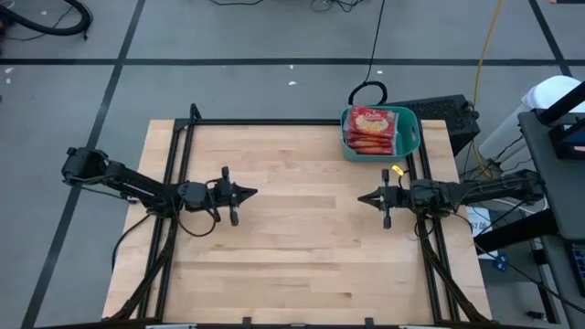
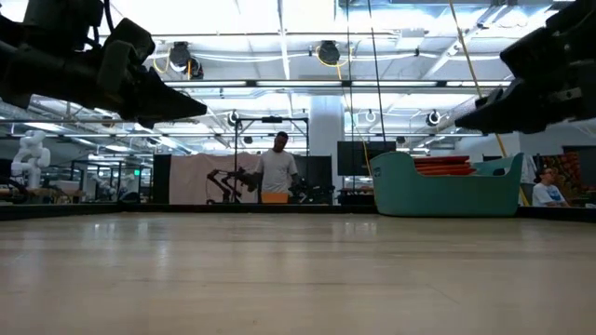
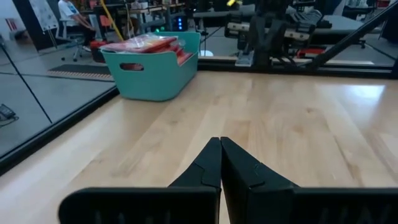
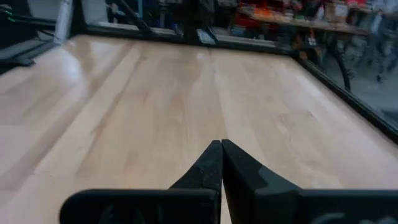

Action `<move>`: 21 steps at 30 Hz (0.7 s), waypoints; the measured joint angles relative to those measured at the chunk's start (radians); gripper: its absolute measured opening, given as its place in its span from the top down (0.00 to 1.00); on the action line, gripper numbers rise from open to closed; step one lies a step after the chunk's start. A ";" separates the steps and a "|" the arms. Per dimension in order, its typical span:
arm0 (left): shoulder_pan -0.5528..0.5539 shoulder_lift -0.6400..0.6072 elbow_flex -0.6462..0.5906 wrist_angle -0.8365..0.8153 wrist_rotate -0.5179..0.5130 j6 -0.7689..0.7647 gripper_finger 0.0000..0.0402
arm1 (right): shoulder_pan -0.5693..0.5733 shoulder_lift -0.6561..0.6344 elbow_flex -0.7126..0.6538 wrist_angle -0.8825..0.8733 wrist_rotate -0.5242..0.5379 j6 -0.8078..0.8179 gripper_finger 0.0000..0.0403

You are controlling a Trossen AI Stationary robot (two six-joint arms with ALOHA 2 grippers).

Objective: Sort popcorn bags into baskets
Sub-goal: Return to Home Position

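Jaws pressed together on both arms, nothing between them.

1. left arm (image 1: 119, 178): reaches in from the table's left side, lying low and level.
2. left gripper (image 1: 252, 192): fingers closed to a single point, held above the wood left of centre, tip aimed at the opposite arm. The low view shows it clear of the surface.
3. table (image 1: 292, 265): pale wood planks, with black rails (image 1: 178, 164) along both sides and the far edge.
4. right gripper (image 1: 360, 197): fingers closed to a point, held above the wood right of centre, tip aimed back at the left gripper, the two well apart.
5. basket (image 1: 411, 128): teal tub, upright, at the far right corner, beyond the right gripper and apart from it.
6. bags (image 1: 370, 130): red packets stacked flat inside the basket, the pile rising just over the rim, the top one showing its yellow popcorn picture.
7. right arm (image 1: 494, 187): reaches in from the right side, level.
8. person (image 2: 277, 172): standing in the room behind the table.
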 joint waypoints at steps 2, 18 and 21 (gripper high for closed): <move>0.000 -0.004 0.000 0.000 0.001 0.000 0.99 | 0.015 -0.015 -0.012 -0.007 0.034 0.012 1.00; -0.062 -0.004 -0.001 -0.003 0.012 0.013 0.99 | 0.082 -0.314 -0.013 -0.126 -0.025 -0.021 1.00; -0.072 -0.004 -0.001 -0.003 0.012 0.011 0.99 | 0.099 -0.371 -0.014 -0.128 -0.029 -0.041 1.00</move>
